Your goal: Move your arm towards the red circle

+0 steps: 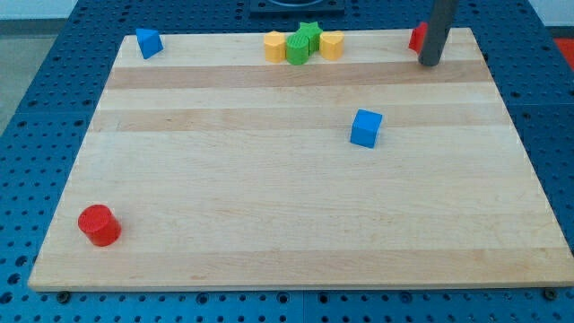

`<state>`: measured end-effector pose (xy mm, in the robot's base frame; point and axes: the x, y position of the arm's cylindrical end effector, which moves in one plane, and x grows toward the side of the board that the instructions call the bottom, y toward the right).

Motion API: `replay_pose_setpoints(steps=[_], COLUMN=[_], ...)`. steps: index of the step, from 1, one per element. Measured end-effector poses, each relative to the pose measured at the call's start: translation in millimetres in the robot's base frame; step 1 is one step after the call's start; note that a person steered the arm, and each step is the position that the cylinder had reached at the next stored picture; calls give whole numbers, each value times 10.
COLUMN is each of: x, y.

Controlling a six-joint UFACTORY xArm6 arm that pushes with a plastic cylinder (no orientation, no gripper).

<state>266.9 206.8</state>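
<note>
Pale wooden boards make up the table top (296,206), which rests on a blue pegboard base (36,108) dotted with holes. My tip (430,63) sits at the view's top right, close to the far edge of the wood; I carry no gripper, only a straight dark rod, so nothing about me opens or closes and nothing is held.

Just to the view's left of my rod, and partly hidden behind it, a red block (417,37) shows at the board's top edge; its shape cannot be made out, and whether the rod touches it I cannot tell.

The red circle (99,224) lies well apart from my tip, diagonally across the board at the view's bottom left, standing alone near that corner.

Below my tip and a little toward the view's left, a blue cube (365,127) sits by itself on open wood, clear of the rod.

Along the top edge, well to the left of my tip, 4 blocks are clustered: a yellow block (332,44) nearest me, then 2 green blocks (303,43) pressed together, then another yellow block (274,46) on their far side. Farther still, near the top left corner, stands a blue triangular block (148,42).
</note>
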Motion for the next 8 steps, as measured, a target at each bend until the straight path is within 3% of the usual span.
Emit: replay_pose_setpoints(steps=[5,6,8], x=[-144,-40,321], y=[-54,-334,-354])
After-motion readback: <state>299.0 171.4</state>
